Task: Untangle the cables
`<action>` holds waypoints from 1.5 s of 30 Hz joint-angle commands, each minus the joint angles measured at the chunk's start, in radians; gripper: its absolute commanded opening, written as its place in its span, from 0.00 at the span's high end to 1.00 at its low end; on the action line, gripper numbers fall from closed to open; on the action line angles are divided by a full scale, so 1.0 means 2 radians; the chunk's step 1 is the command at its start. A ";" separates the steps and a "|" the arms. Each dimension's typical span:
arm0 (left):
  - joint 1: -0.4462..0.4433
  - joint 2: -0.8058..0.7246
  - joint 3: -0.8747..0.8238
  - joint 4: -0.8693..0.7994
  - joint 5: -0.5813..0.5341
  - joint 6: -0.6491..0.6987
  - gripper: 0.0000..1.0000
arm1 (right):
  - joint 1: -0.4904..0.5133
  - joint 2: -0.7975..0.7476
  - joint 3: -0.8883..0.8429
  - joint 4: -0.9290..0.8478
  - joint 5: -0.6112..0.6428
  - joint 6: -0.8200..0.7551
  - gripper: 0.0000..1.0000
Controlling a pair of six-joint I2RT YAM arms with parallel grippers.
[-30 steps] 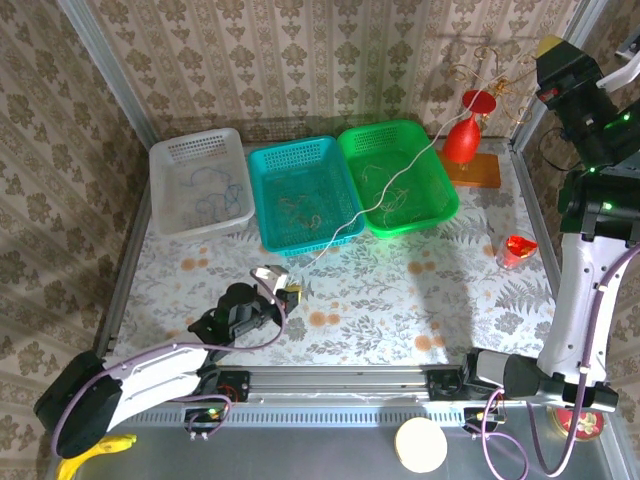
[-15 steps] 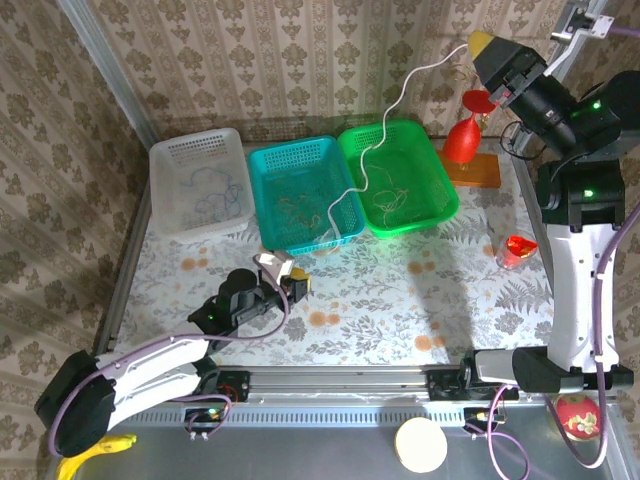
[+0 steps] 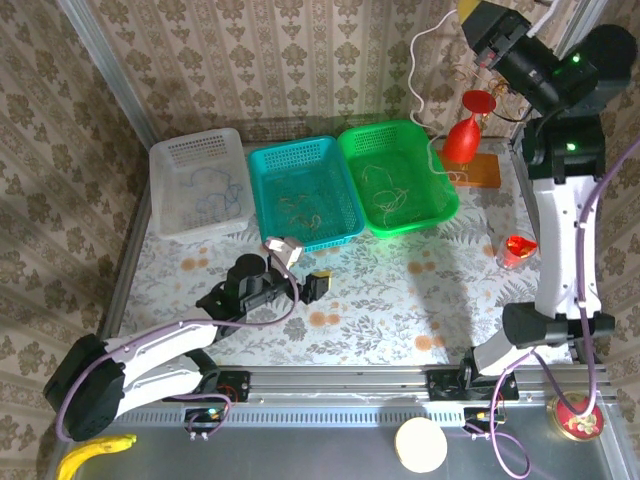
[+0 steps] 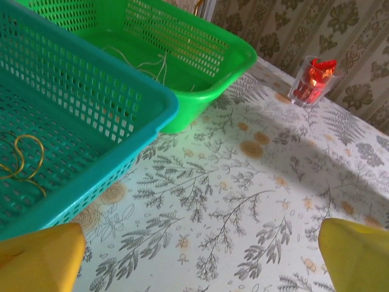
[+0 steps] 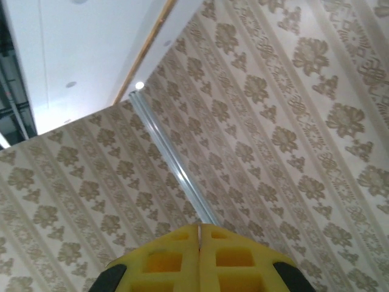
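**Desk:** Nearest item first. What do you have?

**Me:** Left gripper, low over the floral tablecloth, just in front of the teal basket. Its jaws are wide apart, and the yellow foam pads frame bare cloth, clear of every cable.

**Desk:** Next, the baskets.

**Me:** I count three perforated plastic baskets in a row.
- The white basket holds bluish-purple cables in thin loops.
- The teal basket holds brown-yellow cables, curled.
- The green basket holds pale cream cables in a loose tangle.

**Desk:** And the farthest item?

**Me:** Right gripper, raised high at the far right. Its yellow pads are pressed together on the long cream cable. That cable hangs down in a wavy line, and its lower end is past the green basket's right rim, over the brown wooden board.
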 commanded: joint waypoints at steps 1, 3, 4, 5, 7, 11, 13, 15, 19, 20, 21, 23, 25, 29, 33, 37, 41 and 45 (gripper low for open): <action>0.002 -0.002 0.021 -0.010 0.005 0.000 0.00 | 0.003 0.016 0.017 0.000 0.020 -0.032 1.00; 0.001 -0.004 0.024 -0.019 0.006 0.000 0.00 | 0.003 0.024 0.017 0.005 0.025 -0.041 1.00; 0.002 -0.007 0.025 -0.023 0.005 0.000 0.00 | 0.003 0.028 0.017 0.005 0.027 -0.046 1.00; 0.002 -0.009 0.026 -0.027 0.005 0.000 0.00 | 0.003 0.030 0.016 0.005 0.029 -0.050 1.00; 0.001 -0.018 0.026 -0.034 0.002 -0.001 0.00 | 0.003 0.037 0.011 0.007 0.033 -0.058 1.00; 0.002 -0.038 0.025 -0.046 -0.008 -0.001 0.00 | 0.003 0.046 -0.006 0.018 0.036 -0.067 1.00; 0.001 -0.047 0.026 -0.053 -0.011 0.000 0.00 | 0.003 0.050 -0.021 0.026 0.037 -0.068 1.00; 0.001 -0.054 0.026 -0.057 -0.014 0.000 0.00 | 0.004 0.053 -0.040 0.038 0.036 -0.068 1.00; 0.002 -0.064 0.027 -0.065 -0.019 0.001 0.00 | 0.004 0.053 -0.077 0.051 0.044 -0.079 1.00; 0.002 -0.065 0.027 -0.066 -0.020 0.001 0.00 | 0.004 0.053 -0.084 0.050 0.045 -0.082 1.00; 0.003 -0.066 0.027 -0.066 -0.020 0.001 0.00 | 0.004 0.051 -0.097 0.052 0.045 -0.086 1.00; 0.002 -0.066 0.026 -0.066 -0.019 0.001 0.00 | 0.006 0.043 -0.130 0.055 0.052 -0.100 1.00; 0.003 -0.065 0.027 -0.066 -0.019 0.000 0.00 | 0.010 0.029 -0.183 0.065 0.066 -0.115 1.00; 0.002 -0.067 0.030 -0.067 -0.019 -0.003 0.00 | 0.026 0.006 -0.282 0.082 0.090 -0.142 1.00; 0.002 -0.072 0.037 -0.080 -0.022 -0.007 0.00 | 0.042 -0.002 -0.365 0.098 0.113 -0.150 1.00; 0.003 -0.079 0.054 -0.109 -0.035 -0.012 0.00 | 0.050 0.005 -0.410 0.095 0.129 -0.152 0.83; 0.008 -0.087 0.079 -0.147 -0.049 -0.030 0.00 | 0.049 -0.004 -0.422 0.069 0.150 -0.159 0.37; 0.023 -0.091 0.113 -0.212 -0.073 -0.066 0.00 | 0.050 -0.037 -0.430 0.041 0.165 -0.163 0.01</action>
